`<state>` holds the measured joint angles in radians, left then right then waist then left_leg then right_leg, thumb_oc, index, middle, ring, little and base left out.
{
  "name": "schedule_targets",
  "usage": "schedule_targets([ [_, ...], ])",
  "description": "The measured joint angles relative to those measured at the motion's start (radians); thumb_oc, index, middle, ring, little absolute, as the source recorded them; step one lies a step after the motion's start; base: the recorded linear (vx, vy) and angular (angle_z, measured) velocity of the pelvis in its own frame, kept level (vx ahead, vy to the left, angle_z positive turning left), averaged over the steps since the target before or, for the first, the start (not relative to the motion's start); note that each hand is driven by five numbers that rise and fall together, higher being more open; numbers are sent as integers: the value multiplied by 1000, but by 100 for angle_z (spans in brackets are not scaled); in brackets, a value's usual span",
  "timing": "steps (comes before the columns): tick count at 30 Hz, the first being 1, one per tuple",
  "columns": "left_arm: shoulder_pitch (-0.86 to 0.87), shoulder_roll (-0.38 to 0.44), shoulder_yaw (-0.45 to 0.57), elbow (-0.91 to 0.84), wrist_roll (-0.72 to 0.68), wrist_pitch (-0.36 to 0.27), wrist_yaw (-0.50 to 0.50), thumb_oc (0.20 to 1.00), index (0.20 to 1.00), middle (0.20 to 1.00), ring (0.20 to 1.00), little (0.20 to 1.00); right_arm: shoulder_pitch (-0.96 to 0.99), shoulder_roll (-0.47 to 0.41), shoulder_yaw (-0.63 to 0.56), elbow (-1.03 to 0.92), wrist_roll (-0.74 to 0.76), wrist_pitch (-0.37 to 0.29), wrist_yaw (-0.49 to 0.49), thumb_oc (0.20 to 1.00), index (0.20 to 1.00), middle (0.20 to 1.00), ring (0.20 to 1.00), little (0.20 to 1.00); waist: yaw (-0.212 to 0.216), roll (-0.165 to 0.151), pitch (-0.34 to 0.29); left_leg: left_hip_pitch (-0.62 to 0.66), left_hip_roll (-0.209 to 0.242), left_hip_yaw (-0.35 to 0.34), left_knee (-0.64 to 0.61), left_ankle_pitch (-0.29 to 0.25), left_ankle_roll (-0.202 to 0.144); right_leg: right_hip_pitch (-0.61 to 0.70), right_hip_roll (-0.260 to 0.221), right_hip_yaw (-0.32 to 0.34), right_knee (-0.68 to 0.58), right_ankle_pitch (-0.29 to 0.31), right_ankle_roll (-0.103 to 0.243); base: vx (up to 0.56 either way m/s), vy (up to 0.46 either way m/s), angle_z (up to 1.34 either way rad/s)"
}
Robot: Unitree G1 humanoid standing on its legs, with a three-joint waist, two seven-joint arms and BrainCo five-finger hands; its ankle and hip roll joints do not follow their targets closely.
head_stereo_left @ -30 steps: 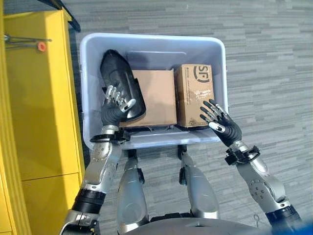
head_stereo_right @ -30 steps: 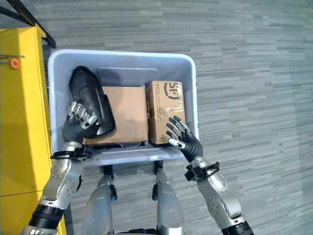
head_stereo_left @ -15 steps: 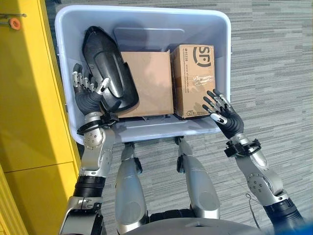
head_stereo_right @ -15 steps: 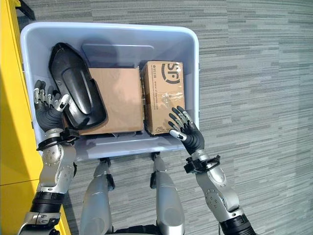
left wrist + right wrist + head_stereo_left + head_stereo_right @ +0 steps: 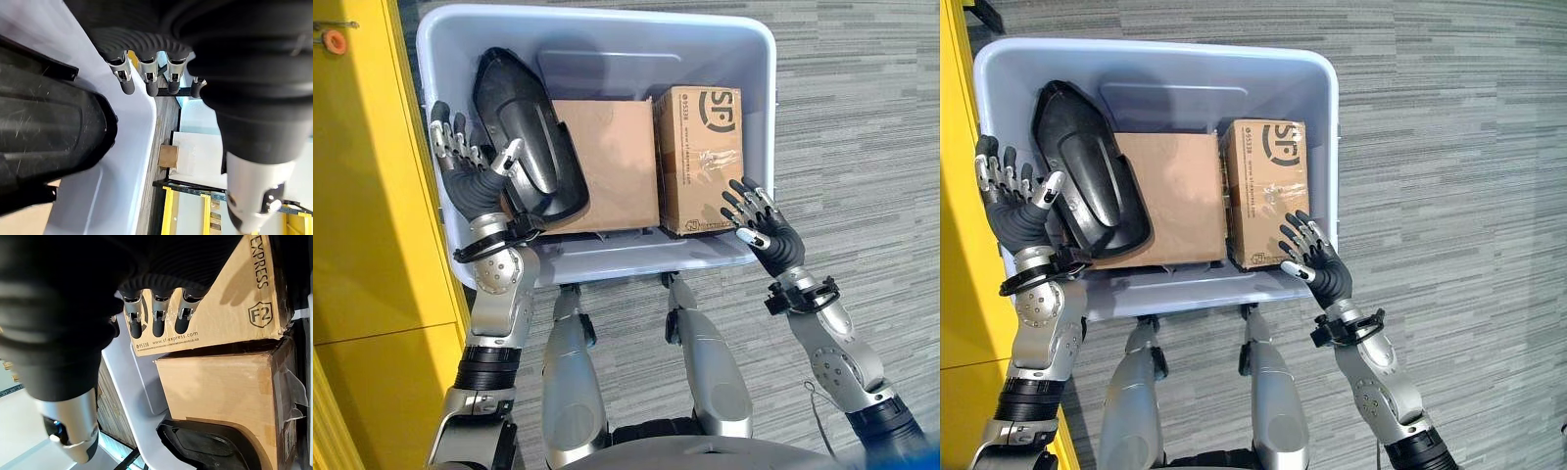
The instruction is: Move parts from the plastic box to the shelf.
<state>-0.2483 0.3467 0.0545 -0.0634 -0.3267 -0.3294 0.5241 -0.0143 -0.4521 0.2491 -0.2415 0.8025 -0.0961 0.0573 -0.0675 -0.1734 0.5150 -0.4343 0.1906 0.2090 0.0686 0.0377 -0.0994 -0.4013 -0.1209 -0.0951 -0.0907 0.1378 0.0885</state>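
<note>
Left eye view: the left hand (image 5: 468, 176) rises at 10 o'clock, fingers spread beside the black part (image 5: 527, 147) in the plastic box (image 5: 607, 259). Right eye view: the right hand (image 5: 1320, 264), fingers spread, hovers at 4 o'clock over the printed carton (image 5: 1263, 191).

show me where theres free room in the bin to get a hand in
Bare floor shows along the far wall of the plastic box, beyond the black part, plain carton and printed carton. The near half is crowded: the three sit packed side by side.
</note>
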Motion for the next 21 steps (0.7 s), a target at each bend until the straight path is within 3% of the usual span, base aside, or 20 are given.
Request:
schedule_targets([
  [21, 42, -5, 24, 71, 3, -9, 41, 1000, 1000, 1000, 1000, 1000, 0, 0, 3, -9, -1, -10, -2, 1000, 1000, 1000, 1000, 1000, 4, -2, 1, -32, 3, -6, 0, 4, -1, -26, 3, -5, 0, 1, -1, 0, 0, 0],
])
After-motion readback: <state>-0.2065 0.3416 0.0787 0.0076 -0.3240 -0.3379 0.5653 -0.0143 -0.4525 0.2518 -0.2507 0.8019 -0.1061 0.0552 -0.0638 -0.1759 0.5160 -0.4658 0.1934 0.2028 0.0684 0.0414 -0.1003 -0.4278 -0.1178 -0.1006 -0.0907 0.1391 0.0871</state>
